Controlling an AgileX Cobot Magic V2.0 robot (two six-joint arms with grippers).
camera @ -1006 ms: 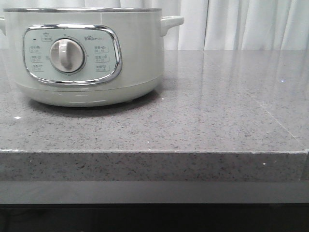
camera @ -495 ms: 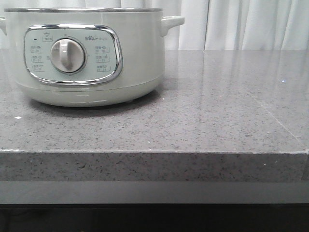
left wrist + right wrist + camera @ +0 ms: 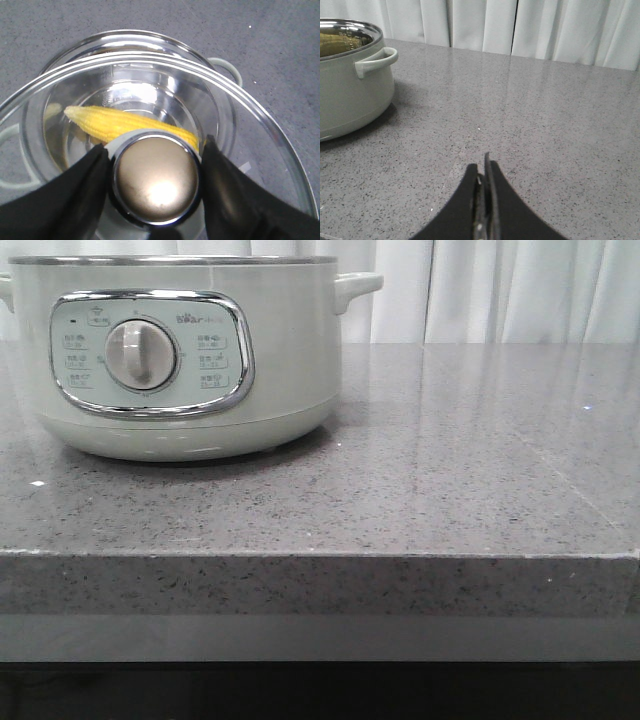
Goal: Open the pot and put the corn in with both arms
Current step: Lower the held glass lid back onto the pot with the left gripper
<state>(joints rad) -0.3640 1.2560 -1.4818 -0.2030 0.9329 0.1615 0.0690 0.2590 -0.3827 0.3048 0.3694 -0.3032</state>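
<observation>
Corn (image 3: 132, 127) lies in pot (image 3: 185, 350); your left gripper (image 3: 156, 187) clamps the glass lid's knob (image 3: 156, 184). Right gripper (image 3: 484, 200) closed, empty (idle). Next, prob. lower lid square onto rim.

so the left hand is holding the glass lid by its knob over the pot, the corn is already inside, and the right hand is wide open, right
Not quite: the right hand is shut, its fingers pressed together over the bare counter, as the right wrist view shows. The rest holds: in the left wrist view the left hand grips the knob of the glass lid over the pot, with the corn lying inside.
</observation>
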